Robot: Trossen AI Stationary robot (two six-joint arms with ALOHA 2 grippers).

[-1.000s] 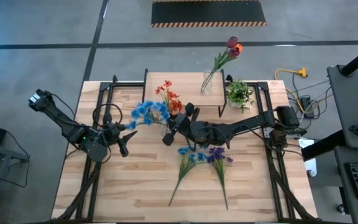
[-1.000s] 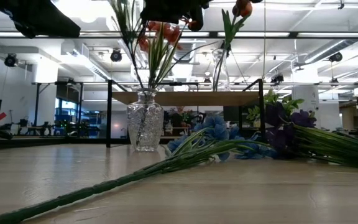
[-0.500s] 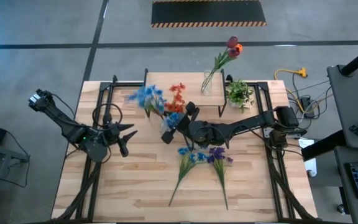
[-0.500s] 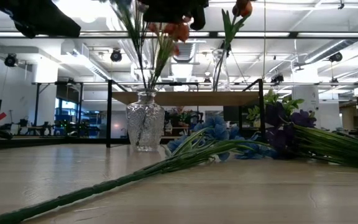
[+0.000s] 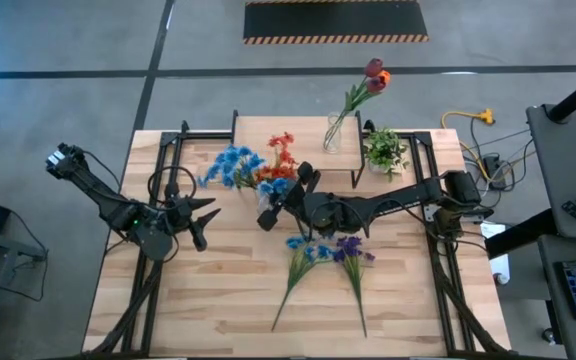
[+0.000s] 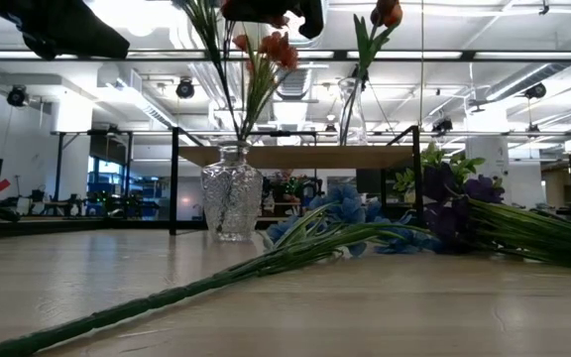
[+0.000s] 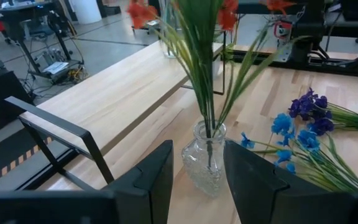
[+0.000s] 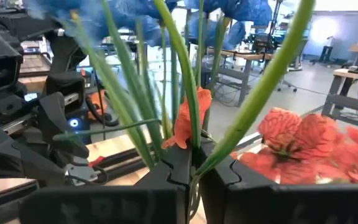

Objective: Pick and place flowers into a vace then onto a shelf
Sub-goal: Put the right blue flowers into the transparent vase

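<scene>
With the right claw (image 8: 193,163) pinched shut on the flowers (image 5: 251,168), the stems should be lowered straight into the vase (image 6: 232,204) directly beneath.

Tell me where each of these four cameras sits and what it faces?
High: overhead, looking down on the table and both arms.
Low: at tabletop height, facing the glass vase and the room beyond.
Left wrist: on the waiting left arm, past its fingers toward the vase.
Right wrist: past shut fingers pinching flower stems.
Low and left wrist views share the vase.
</scene>
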